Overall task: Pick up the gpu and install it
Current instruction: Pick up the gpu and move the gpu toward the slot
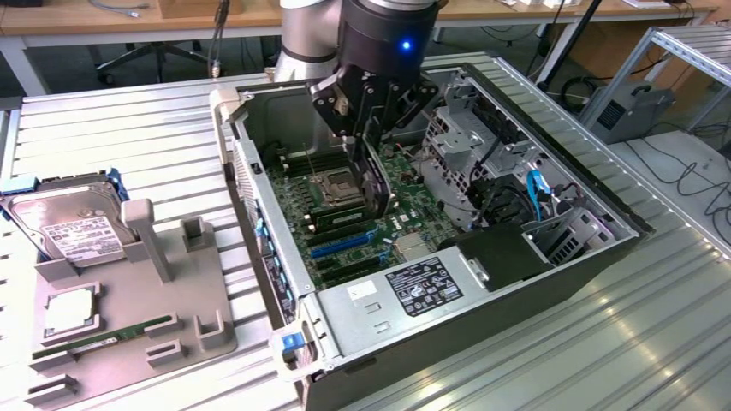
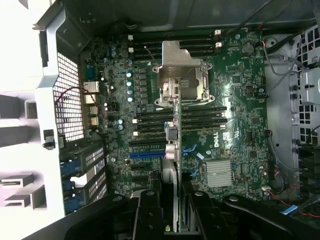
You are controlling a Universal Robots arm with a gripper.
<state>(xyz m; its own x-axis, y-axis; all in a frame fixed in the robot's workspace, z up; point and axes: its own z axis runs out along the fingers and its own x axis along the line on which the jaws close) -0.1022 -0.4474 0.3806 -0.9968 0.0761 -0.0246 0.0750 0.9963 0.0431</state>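
Black gripper [image 2: 171, 202] clamps the gpu [image 2: 171, 150] edge-on above the DELL-marked motherboard [image 2: 240, 100].

This is looking like a lab or workshop: an open computer tower [image 1: 537, 287] is lying on a ribbed metal bench [image 1: 115, 128], wooden desks [image 1: 68, 21] are standing at the far side, cables [image 1: 691, 175] are trailing over the floor [image 1: 656, 154]
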